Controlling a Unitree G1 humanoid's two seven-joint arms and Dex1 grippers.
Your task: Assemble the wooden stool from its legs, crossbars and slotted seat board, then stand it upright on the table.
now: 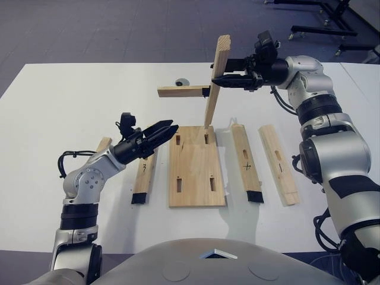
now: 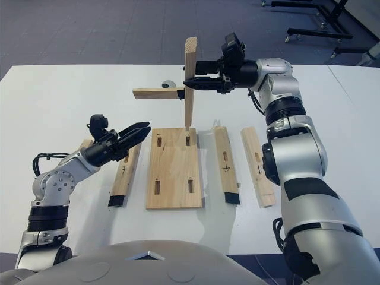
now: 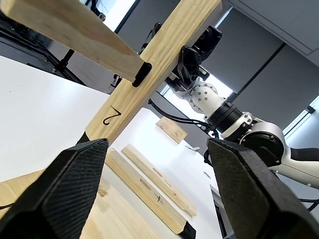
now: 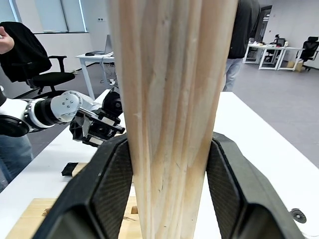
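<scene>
Head views: seat board (image 1: pixel 196 165) lies flat on the white desk (image 1: pixel 71 107). Right gripper (image 1: pixel 222 80) is clamped on the upright leg (image 1: pixel 217 83) above the seat board's far right corner. The leg is tilted slightly, its lower end at the far right slot; can't tell if it is seated. A crossbar (image 1: pixel 181 91) sticks out sideways from the upright leg, above the board's far left side. Left gripper (image 1: pixel 168 129) hangs just off the seat board's left edge, spread wide and holding nothing, over the leg marked 3 (image 1: pixel 144 175) lying beside the board. Two more legs (image 1: pixel 246 161) (image 1: pixel 278 164) lie flat to the right of the seat board, side by side and apart. A small round object (image 1: pixel 181 82) sits on the desk beyond the board. Left wrist view: the left gripper's fingers (image 3: pixel 65 194) are far apart, with the upright leg and its crossbar joint between and beyond them, above the seat board. Right wrist view: fingers (image 4: pixel 107 189) press both faces of the upright leg, with the seat board's corner below.
</scene>
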